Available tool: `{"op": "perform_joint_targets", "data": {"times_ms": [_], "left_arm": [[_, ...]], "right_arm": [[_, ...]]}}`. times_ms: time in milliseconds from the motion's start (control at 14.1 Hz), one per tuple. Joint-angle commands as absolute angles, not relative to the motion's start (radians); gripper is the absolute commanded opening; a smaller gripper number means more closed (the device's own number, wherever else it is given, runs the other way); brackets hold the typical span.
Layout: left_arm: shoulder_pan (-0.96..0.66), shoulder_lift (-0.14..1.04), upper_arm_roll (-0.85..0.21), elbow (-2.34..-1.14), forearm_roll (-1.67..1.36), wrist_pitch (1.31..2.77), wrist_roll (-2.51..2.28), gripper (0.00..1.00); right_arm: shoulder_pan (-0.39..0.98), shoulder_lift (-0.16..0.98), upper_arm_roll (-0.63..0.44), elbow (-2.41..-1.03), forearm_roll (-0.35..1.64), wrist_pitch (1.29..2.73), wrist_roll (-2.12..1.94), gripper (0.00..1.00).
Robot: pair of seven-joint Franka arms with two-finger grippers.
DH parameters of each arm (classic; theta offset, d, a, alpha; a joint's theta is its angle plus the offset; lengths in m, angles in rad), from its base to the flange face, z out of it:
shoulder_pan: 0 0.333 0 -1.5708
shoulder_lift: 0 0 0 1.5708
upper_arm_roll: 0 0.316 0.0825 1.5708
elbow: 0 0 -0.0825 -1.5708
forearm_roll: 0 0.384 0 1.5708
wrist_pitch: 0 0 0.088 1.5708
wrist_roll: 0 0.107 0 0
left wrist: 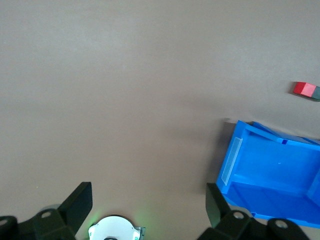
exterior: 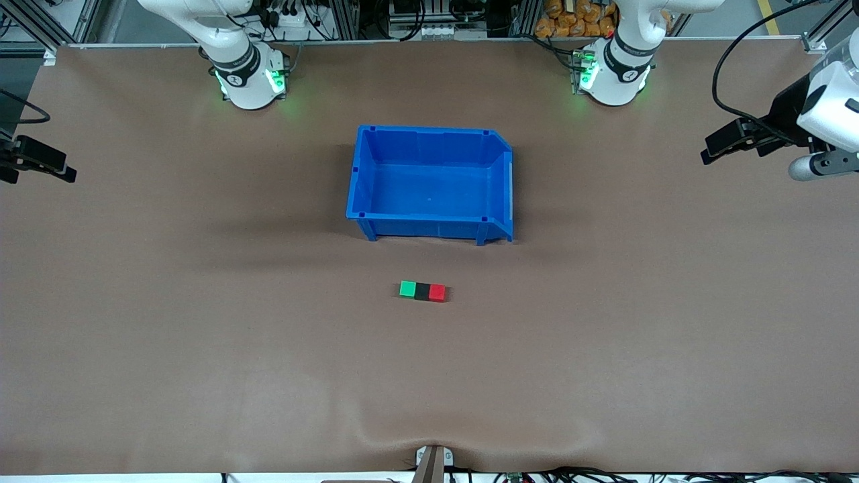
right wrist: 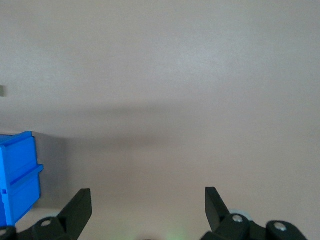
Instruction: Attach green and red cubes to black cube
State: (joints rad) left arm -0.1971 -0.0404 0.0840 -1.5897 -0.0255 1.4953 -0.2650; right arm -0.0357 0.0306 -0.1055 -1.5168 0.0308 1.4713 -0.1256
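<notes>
Brown table (exterior: 201,335), green cube (exterior: 407,289), black cube (exterior: 422,290), red cube (exterior: 437,292) touching in a row, left gripper (left wrist: 149,205) and right gripper (right wrist: 148,207) spread wide, half cropped.

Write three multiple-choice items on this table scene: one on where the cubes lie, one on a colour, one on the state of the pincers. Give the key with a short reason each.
1. Where is the row of cubes?
A. inside the blue bin
B. on the table, nearer the front camera than the blue bin
C. stacked on the bin's rim

2. Which cube sits in the middle of the row?
A. black
B. green
C. red

3. How do the two pincers stand?
A. both shut on cubes
B. one open, one shut
C. both open, holding nothing

Key:
1 B, the blue bin holds nothing.
2 A, the black cube touches the green cube and the red cube.
3 C, the left pincer and right pincer show spread fingers.
</notes>
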Motion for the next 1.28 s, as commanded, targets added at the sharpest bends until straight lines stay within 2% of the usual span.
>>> {"op": "perform_joint_targets", "data": {"times_ms": [0,427,498,712,925,1210], "left_arm": [[-0.203,0.000,0.084,-1.536,-0.005,1.473,-0.215,1.00],[-0.172,-0.041,0.077,-1.569,-0.009,1.470,-0.199,1.00],[-0.129,-0.052,0.039,-1.586,-0.012,1.471,-0.183,1.00],[0.065,-0.081,-0.164,-1.626,-0.008,1.479,-0.178,1.00],[0.074,-0.173,-0.179,-1.753,-0.008,1.529,-0.179,1.00],[0.064,-0.176,-0.179,-1.737,-0.008,1.528,-0.178,1.00]], "right_arm": [[-0.031,0.037,-0.104,-1.500,0.034,1.466,-0.106,1.00],[-0.002,0.040,-0.104,-1.502,0.032,1.483,-0.106,1.00],[-0.002,0.040,-0.104,-1.502,0.032,1.483,-0.104,1.00],[-0.002,0.040,-0.106,-1.502,0.032,1.489,-0.106,1.00],[-0.002,0.040,-0.106,-1.505,0.032,1.485,-0.106,1.00],[0.000,0.040,-0.106,-1.505,0.032,1.483,-0.106,1.00]]}}
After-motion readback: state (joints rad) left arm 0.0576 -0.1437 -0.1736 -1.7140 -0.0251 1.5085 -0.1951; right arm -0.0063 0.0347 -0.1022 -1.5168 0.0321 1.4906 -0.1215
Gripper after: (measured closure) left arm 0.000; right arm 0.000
